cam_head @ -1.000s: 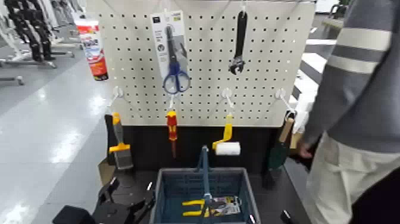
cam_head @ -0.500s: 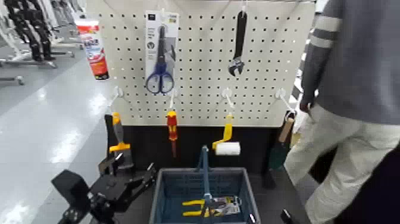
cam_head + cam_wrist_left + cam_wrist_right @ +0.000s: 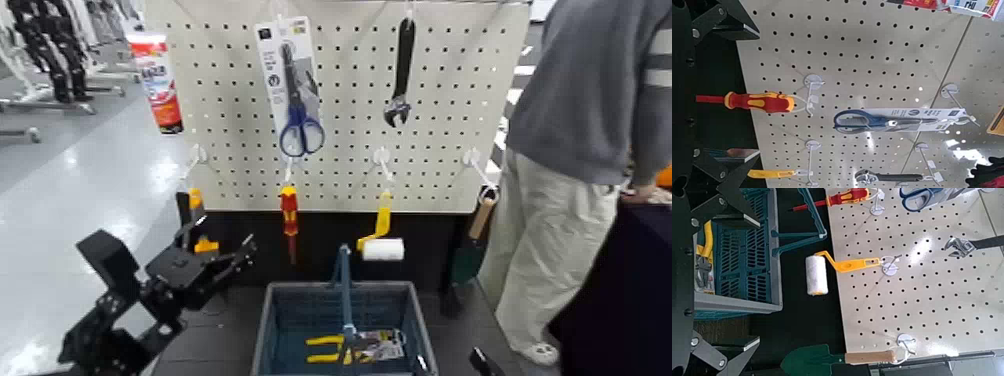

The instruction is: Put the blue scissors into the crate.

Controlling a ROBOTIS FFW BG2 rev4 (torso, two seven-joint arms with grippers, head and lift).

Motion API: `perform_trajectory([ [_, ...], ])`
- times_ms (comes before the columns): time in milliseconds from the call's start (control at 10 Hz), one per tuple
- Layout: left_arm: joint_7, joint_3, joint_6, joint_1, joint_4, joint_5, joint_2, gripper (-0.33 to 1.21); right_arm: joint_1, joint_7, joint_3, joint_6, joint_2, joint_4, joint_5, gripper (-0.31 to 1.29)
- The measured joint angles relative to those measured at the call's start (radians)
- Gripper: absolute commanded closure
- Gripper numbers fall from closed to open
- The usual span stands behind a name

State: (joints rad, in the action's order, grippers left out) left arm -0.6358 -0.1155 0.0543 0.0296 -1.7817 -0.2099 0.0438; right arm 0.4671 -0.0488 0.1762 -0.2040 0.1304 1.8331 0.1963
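White pegboard (image 3: 430, 150) fills the background, with a black base panel below and the crate (image 3: 268, 330) standing on the dark floor at its foot. We find the blue scissors (image 3: 297, 95) on their white card, hanging from a hook near the pegboard's top edge, left of centre and slightly tilted. A black wrench (image 3: 401, 70) hangs to their right; a red-and-yellow screwdriver (image 3: 289, 215) hangs from the lower row directly beneath them. A person (image 3: 585, 160) stands at the pegboard's right edge.

The left hand (image 3: 222, 262) is raised before the base panel, left of the crate and well below the scissors; its fingers stand spread and hold nothing. The right hand (image 3: 711, 282) sits low beside the crate, likewise released and empty.

We judge the step in hand to be the reach toward the card. To do it well, the left hand should rise clear of the screwdriver, square up to the card, close on its lower portion around the handle loops, then lift upward and outward so the hang-hole slides off the hook rather than tearing.
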Motion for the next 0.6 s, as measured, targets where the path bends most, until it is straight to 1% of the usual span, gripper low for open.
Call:
perform_trajectory([
  [200,-0.026,-0.006,0.020,-0.056,0.007,-0.016,0.011,0.25,-0.009,-0.001,0.006,-0.002,0.001,-0.004,0.002,0.26],
  [600,-0.098,0.011,0.052,-0.162,0.045,-0.023,0.032,0.30,-0.022,0.000,0.014,-0.006,0.004,-0.010,0.007,0.26],
])
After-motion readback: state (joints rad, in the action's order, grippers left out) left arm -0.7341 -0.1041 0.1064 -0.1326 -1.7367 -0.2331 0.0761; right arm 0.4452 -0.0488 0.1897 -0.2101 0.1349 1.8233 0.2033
